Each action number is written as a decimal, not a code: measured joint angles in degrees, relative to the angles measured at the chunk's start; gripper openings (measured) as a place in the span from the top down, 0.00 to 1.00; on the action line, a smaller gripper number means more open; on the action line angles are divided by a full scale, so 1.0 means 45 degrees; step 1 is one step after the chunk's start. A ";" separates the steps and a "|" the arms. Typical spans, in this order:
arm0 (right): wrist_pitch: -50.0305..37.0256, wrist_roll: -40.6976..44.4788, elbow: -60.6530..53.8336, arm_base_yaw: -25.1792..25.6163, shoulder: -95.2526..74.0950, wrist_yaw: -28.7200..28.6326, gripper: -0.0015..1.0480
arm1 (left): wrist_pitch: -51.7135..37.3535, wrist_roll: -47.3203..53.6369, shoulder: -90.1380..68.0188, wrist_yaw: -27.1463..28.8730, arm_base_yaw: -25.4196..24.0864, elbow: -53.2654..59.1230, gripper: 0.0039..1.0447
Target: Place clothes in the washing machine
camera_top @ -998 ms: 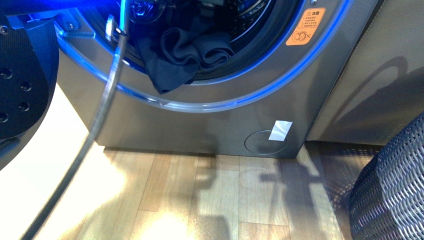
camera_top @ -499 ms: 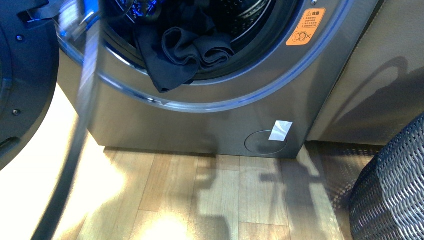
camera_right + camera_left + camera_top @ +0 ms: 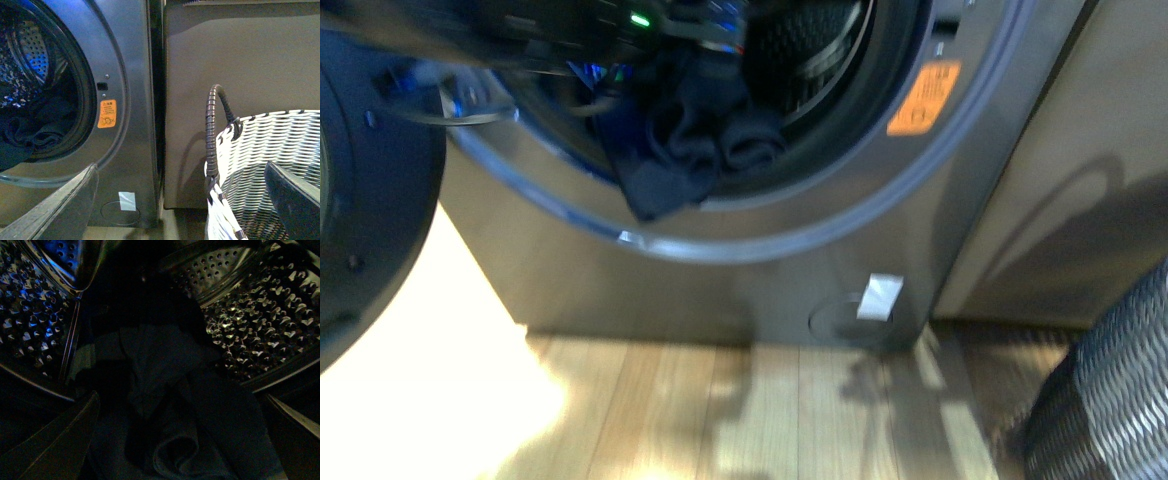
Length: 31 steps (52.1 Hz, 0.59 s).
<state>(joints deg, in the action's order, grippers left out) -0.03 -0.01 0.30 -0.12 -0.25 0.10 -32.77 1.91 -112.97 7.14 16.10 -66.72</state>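
The clothes (image 3: 685,150), a dark navy bundle, lie in the mouth of the silver-grey washing machine (image 3: 740,270), with one fold hanging over the porthole rim. My left arm (image 3: 610,25) reaches into the drum from the upper left, blurred. In the left wrist view my left gripper (image 3: 175,450) is open inside the perforated drum (image 3: 250,315), just over the clothes (image 3: 170,390) and holding nothing. My right gripper (image 3: 175,210) is open and empty between the washing machine (image 3: 125,100) and the basket. The clothes (image 3: 35,132) show in the porthole there.
The machine's open door (image 3: 360,200) stands at the left. A woven wicker basket (image 3: 1110,400) sits on the wooden floor at the right, its handle (image 3: 215,130) close to my right gripper. A brown panel (image 3: 240,75) stands beside the machine.
The cable that crossed the foreground has swung away, and my left arm now reaches across the top into the drum. The blue glow on the rim has gone. The clothes lie as before.
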 joint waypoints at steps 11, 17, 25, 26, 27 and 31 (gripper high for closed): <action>0.0000 0.0005 0.0000 0.0000 0.0000 0.0000 0.07 | -0.0393 -0.0146 0.2628 -0.0296 0.0146 0.2521 0.06; 0.0000 0.0005 0.0000 0.0000 0.0000 -0.0005 0.07 | -0.0500 -0.0068 0.4838 -0.0350 0.0257 0.3847 0.06; 0.0000 0.0005 0.0000 0.0000 0.0000 0.0000 0.07 | -0.0753 0.0505 0.7053 -0.0296 0.0432 0.5013 0.06; 0.0000 0.0005 0.0000 0.0000 0.0000 0.0000 0.07 | -0.0777 0.0602 0.7300 -0.0296 0.0432 0.5115 0.06; 0.0000 0.0005 0.0000 0.0000 0.0000 0.0000 0.07 | -0.0782 0.0656 0.7524 -0.0296 0.0427 0.5192 0.06; 0.0000 0.0005 0.0000 0.0000 0.0000 -0.0005 0.07 | -0.0690 0.0767 0.8349 -0.0355 0.0330 0.5401 0.06</action>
<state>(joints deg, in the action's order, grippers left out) -0.03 0.01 0.30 -0.12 -0.25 0.08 -35.88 5.37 -75.40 5.54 17.58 -42.41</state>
